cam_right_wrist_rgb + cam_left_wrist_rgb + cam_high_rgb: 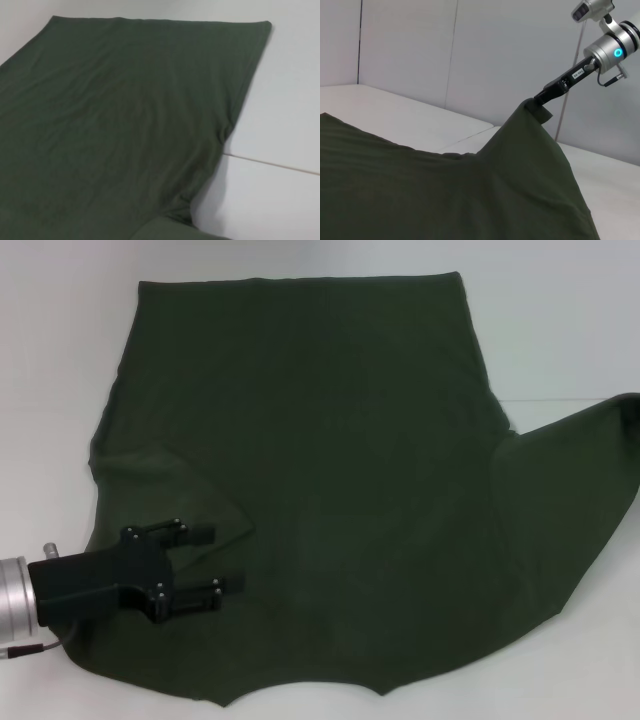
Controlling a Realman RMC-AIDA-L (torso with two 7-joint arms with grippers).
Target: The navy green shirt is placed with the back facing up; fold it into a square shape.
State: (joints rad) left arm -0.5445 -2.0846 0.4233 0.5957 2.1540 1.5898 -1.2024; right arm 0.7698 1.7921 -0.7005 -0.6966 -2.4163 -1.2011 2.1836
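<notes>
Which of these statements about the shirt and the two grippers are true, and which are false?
1. The left gripper is open above the navy green shirt. True.
2. Cream lettering shows on the shirt. False: only plain fabric shows.
3. The right gripper holds a sleeve lifted off the white table. True.
4. The shirt is already folded into a square. False: it lies spread out.
</notes>
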